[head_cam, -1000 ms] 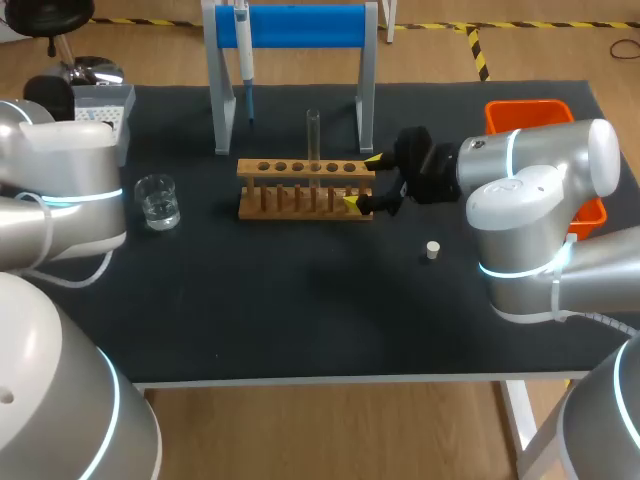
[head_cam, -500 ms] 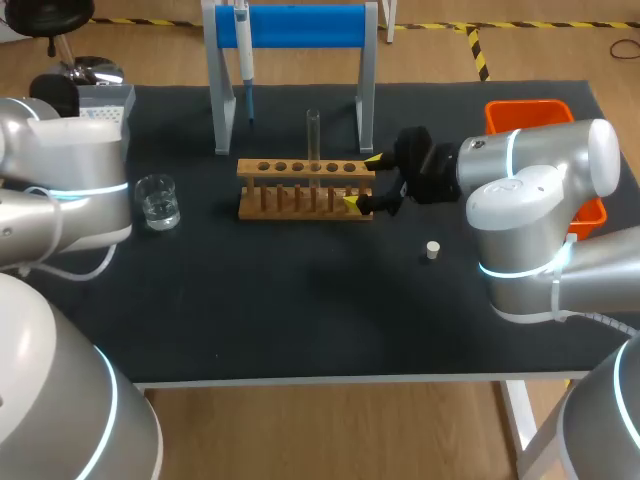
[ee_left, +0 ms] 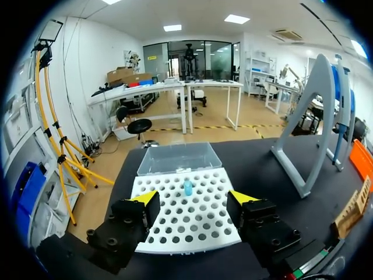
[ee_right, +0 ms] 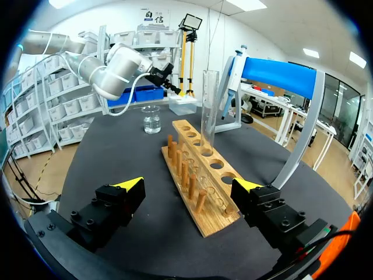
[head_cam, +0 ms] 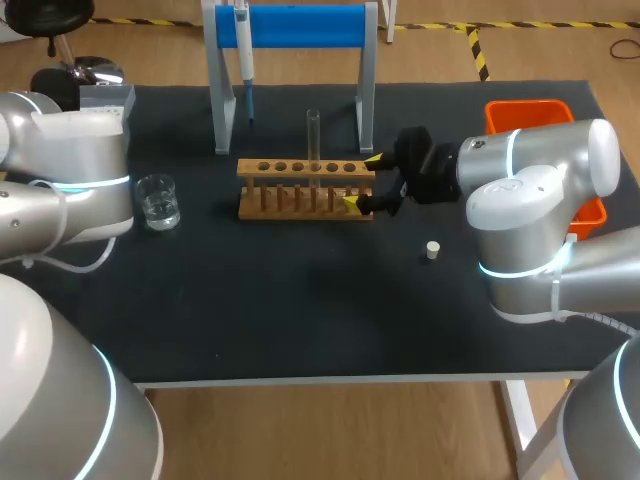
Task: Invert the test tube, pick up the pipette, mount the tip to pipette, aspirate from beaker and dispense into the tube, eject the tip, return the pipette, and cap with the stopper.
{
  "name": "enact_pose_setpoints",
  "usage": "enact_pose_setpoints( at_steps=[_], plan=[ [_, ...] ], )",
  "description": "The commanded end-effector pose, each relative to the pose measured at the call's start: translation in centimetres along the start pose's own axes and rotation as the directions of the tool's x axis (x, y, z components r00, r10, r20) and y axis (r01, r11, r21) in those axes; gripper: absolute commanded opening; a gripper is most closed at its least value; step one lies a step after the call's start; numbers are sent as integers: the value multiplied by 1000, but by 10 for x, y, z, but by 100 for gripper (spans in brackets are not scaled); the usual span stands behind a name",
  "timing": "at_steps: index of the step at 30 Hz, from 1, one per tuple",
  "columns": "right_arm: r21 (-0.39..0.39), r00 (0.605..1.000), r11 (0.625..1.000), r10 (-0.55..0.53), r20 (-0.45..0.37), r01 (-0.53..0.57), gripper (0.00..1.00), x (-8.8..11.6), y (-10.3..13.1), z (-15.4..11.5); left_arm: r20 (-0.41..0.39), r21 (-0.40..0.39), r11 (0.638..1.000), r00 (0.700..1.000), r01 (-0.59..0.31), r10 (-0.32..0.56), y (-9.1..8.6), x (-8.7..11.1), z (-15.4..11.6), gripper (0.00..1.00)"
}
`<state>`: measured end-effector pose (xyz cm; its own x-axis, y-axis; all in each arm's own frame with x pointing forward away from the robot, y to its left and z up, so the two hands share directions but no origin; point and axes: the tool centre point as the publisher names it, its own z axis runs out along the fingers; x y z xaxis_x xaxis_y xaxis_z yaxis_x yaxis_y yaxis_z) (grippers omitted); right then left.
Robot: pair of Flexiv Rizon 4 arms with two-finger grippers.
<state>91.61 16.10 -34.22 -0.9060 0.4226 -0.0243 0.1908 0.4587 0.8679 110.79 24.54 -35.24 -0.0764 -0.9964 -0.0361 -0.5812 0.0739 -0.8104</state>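
A clear test tube [head_cam: 313, 135] [ee_right: 208, 108] stands upright in the wooden rack [head_cam: 305, 187] [ee_right: 198, 181]. My right gripper [head_cam: 362, 182] [ee_right: 189, 186] is open, one finger on each side of the rack's right end, without gripping it. The blue pipette [head_cam: 244, 50] [ee_right: 233, 76] hangs on the blue-topped stand [head_cam: 290, 30]. My left gripper [ee_left: 195, 201] is open just above the white tip box [head_cam: 100, 100] [ee_left: 186, 216], which holds one blue tip [ee_left: 188, 186]; my left arm hides it in the head view. The beaker [head_cam: 157, 200] [ee_right: 151, 119] holds water. A small stopper [head_cam: 432, 250] lies on the mat.
An orange bin [head_cam: 540, 115] sits at the table's right edge behind my right arm. The stand's grey legs [ee_left: 309, 116] rise beside the tip box. The black mat [head_cam: 300, 300] in front of the rack is bare.
My left arm has shifted slightly right, toward the tip box. The right arm, rack and tube have not moved.
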Motion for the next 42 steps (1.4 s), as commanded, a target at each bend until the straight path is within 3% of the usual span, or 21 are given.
enact_pose_setpoints(
  at_steps=[1,3,5,42],
  plan=[
    [1,1000,1000,0,-1,0,100,0,0,-1,1,3,1000,1000,-4,4,-3,-1,8,64],
    [1,1000,1000,0,-1,0,100,0,0,-1,-3,2,1000,1000,-9,9,-4,-1,10,54],
    [1,1000,1000,0,-1,0,100,0,0,-1,-4,1,1000,1000,-12,12,-5,-1,12,50],
    [1,1000,1000,0,-1,0,100,0,0,-1,-4,-11,1000,1000,-9,9,-10,-8,36,43]
  ],
)
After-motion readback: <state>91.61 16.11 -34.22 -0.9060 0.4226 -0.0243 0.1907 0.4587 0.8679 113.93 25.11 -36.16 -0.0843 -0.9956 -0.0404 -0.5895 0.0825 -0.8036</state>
